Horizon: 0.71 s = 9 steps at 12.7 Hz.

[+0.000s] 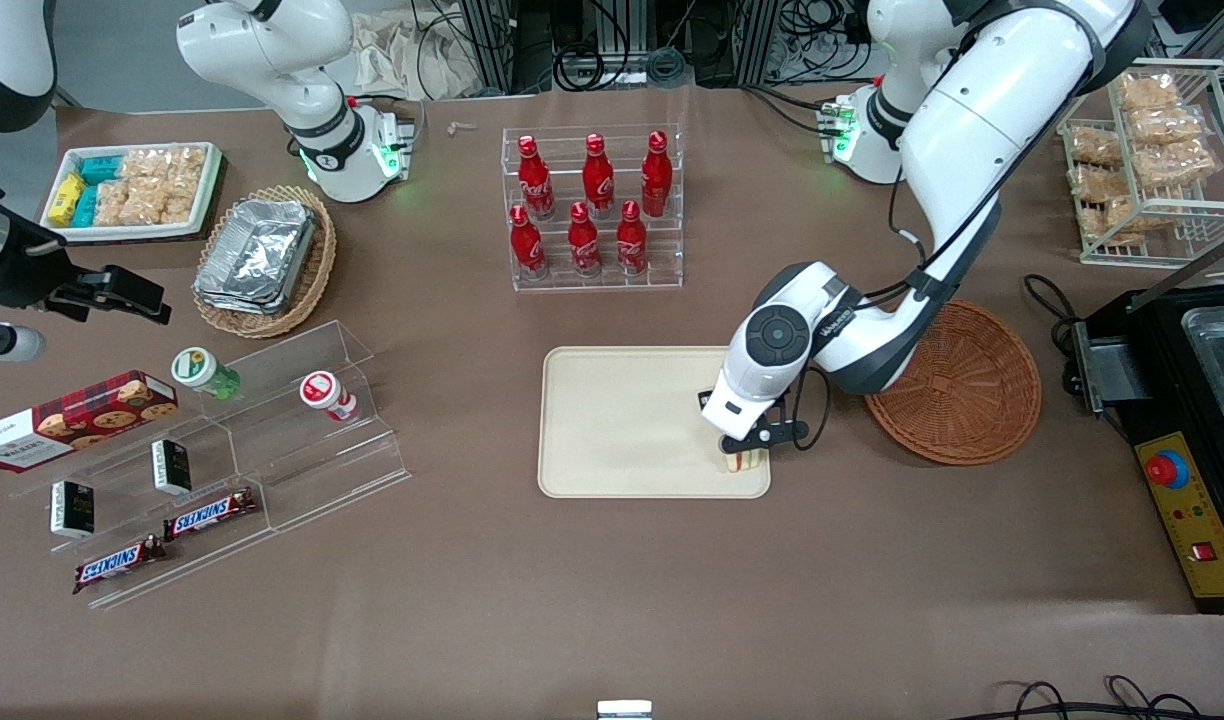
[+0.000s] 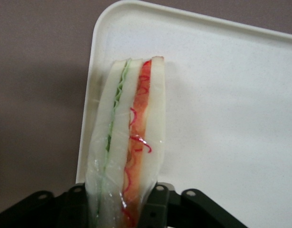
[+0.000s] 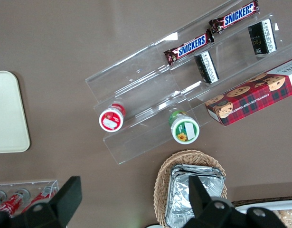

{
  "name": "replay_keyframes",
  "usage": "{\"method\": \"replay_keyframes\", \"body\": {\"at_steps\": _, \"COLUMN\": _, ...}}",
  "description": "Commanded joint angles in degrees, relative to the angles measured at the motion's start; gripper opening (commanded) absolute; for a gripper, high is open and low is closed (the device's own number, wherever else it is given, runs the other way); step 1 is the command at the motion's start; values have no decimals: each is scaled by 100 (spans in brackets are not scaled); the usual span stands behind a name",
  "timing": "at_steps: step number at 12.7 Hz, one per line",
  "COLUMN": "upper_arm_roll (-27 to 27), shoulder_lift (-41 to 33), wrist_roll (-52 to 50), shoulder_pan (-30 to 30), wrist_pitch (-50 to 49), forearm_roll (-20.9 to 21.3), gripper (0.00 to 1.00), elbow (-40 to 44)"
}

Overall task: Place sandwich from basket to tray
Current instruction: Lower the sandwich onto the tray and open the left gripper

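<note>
The left gripper (image 1: 744,452) hovers over the flat cream-beige rectangular tray (image 1: 622,425), at its corner nearest the front camera and the round reddish-brown wicker basket (image 1: 957,385). Its fingers (image 2: 157,206) open around the triangular white-bread sandwich (image 2: 129,142), filling edge showing, just above the tray's rim on the brown counter (image 1: 612,600).

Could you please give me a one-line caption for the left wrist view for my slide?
Gripper releases the sandwich over the cream tray near its rim.
</note>
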Motion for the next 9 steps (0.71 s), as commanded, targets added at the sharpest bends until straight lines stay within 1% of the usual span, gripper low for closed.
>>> {"method": "replay_keyframes", "body": {"at_steps": 1, "upper_arm_roll": 72, "shoulder_lift": 99, "wrist_roll": -387, "shoulder_pan": -118, "wrist_pitch": 71, "forearm_roll": 290, "gripper": 100, "elbow": 124}}
{"method": "replay_keyframes", "body": {"at_steps": 5, "upper_arm_roll": 64, "shoulder_lift": 11, "wrist_roll": -440, "shoulder_pan": -57, "wrist_pitch": -8, "forearm_roll": 202, "gripper": 100, "elbow": 167}}
{"method": "replay_keyframes", "body": {"at_steps": 6, "upper_arm_roll": 64, "shoulder_lift": -50, "wrist_roll": -449, "shoulder_pan": -65, "wrist_pitch": -113, "forearm_roll": 202, "gripper": 100, "elbow": 298}}
{"method": "replay_keyframes", "body": {"at_steps": 7, "upper_arm_roll": 55, "shoulder_lift": -77, "wrist_roll": -432, "shoulder_pan": -56, "wrist_pitch": -436, "forearm_roll": 194, "gripper": 100, "elbow": 508}}
{"method": "replay_keyframes", "body": {"at_steps": 8, "upper_arm_roll": 37, "shoulder_lift": -138, "wrist_roll": -362, "shoulder_pan": -48, "wrist_pitch": -1013, "forearm_roll": 194, "gripper": 100, "elbow": 719}}
{"method": "replay_keyframes", "body": {"at_steps": 9, "upper_arm_roll": 11, "shoulder_lift": -252, "wrist_roll": -266, "shoulder_pan": 5, "wrist_pitch": -1472, "forearm_roll": 89, "gripper": 100, "elbow": 878}}
